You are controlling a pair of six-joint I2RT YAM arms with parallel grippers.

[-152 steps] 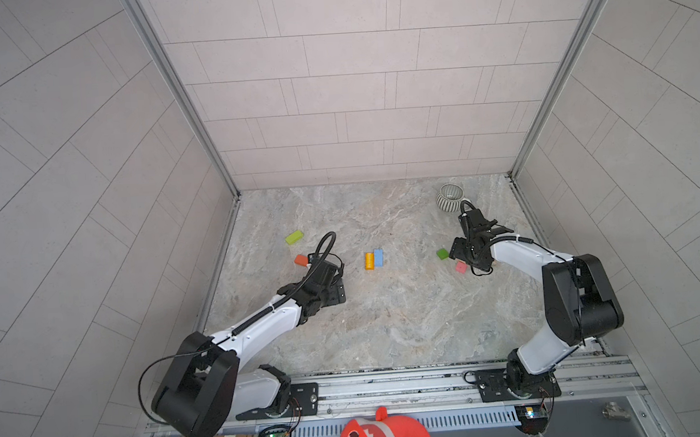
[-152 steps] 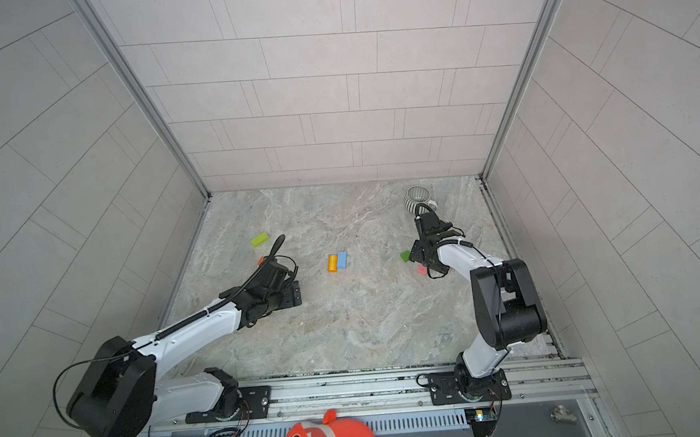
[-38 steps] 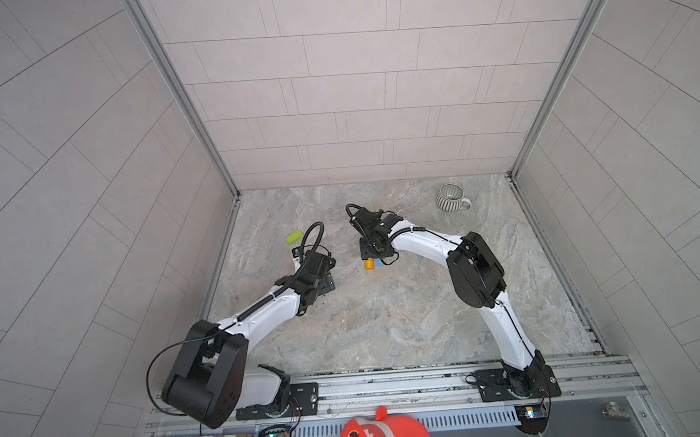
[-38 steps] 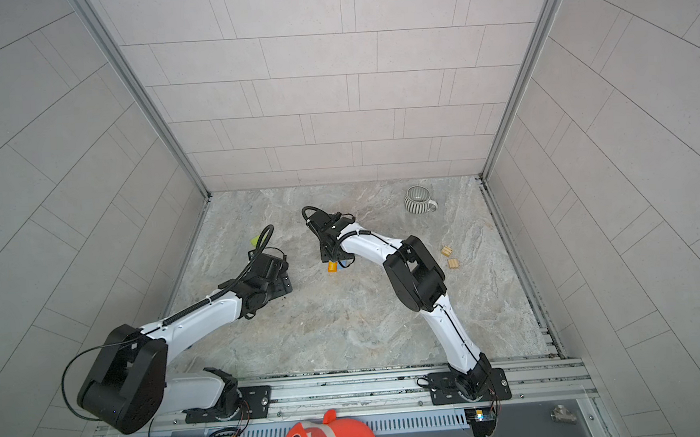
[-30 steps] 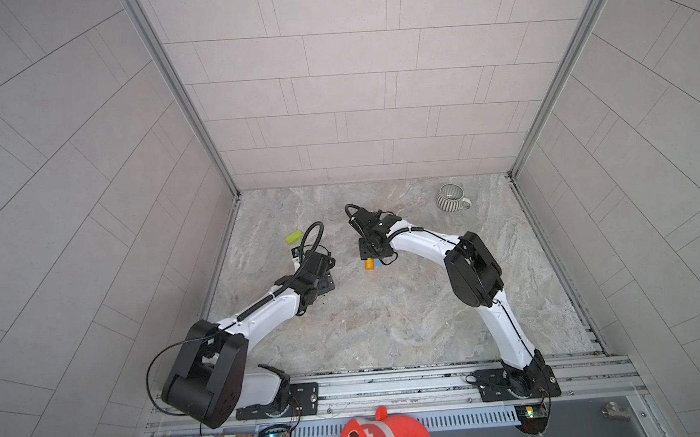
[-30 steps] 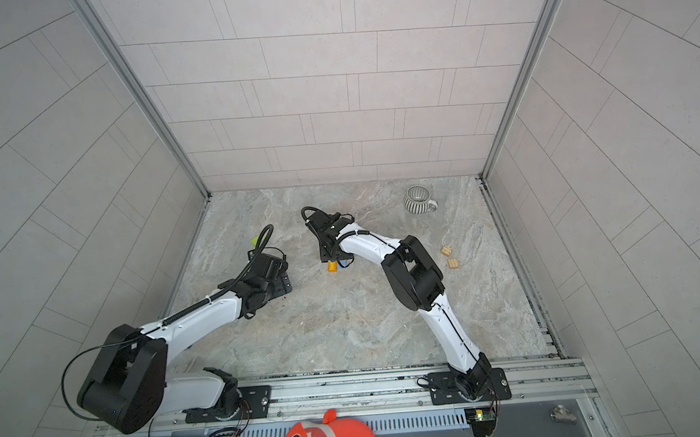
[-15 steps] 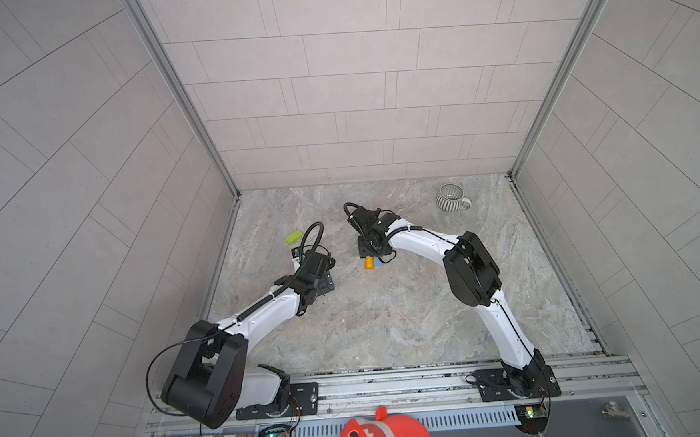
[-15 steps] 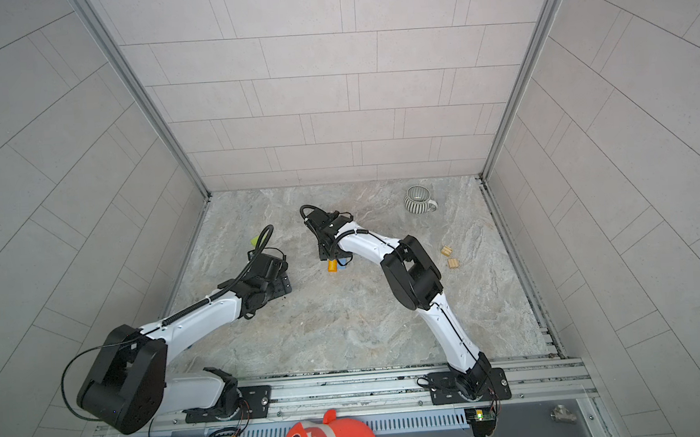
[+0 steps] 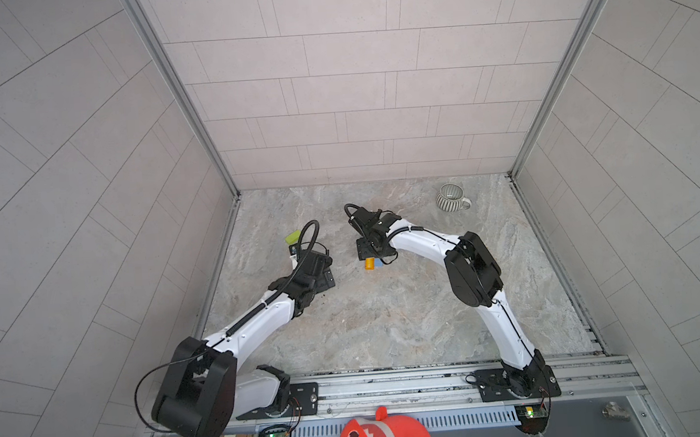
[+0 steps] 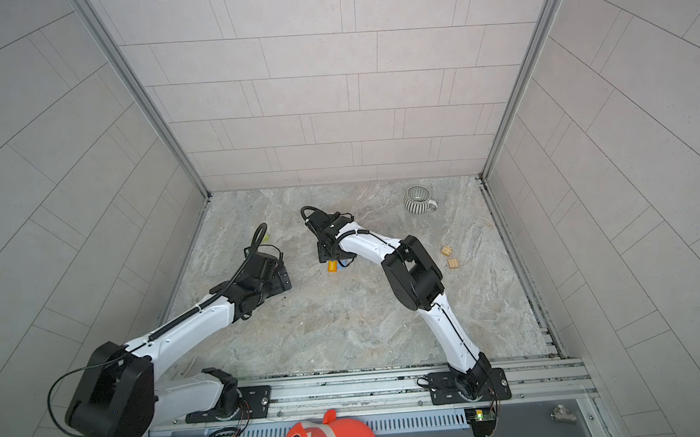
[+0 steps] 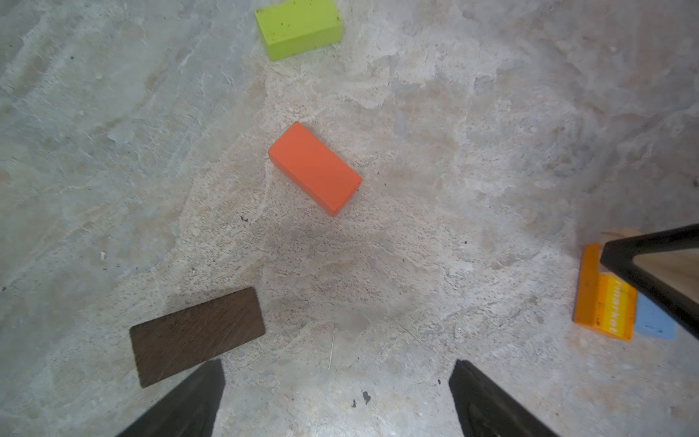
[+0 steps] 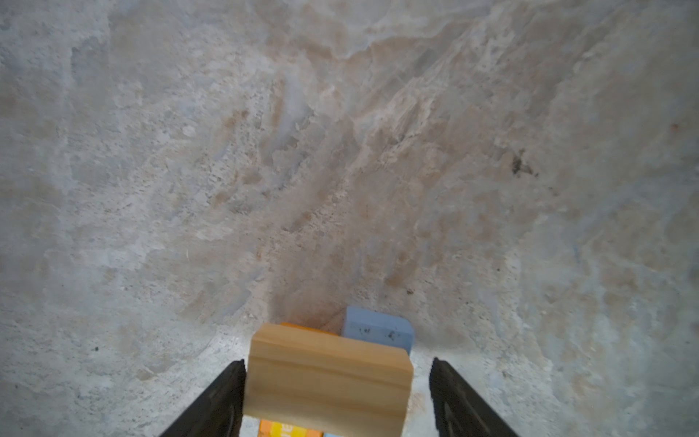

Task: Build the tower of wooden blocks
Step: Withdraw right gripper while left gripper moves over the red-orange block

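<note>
The tower is only at its beginning. A tan block lies across a yellow lettered block and a blue block. These two stand side by side about the middle of the table, a little toward its far edge. The right gripper is around the tan block with its jaws let go. One finger is close against the end of the block, and I cannot tell if it touches; the other shows a clear gap. The block seems to rest by its own weight.

The left gripper hovers nearer the left edge, jaws wide apart and nothing between them. Below it lies an orange block, turned oblique to the jaws. A dark brown block is just beside one finger, and a green block lies further toward the far edge. Two small tan blocks lie near the right edge, and a striped mug stands near the far right corner.

The main danger, I think, is the retreat of the right gripper. If the close finger rubs the tan block while rising, it can drag it off its two supports. The two arms also work near each other, so a careless reach from the left could knock the stack. The oblique orange block may twist or slip if the jaws close on its corners.
</note>
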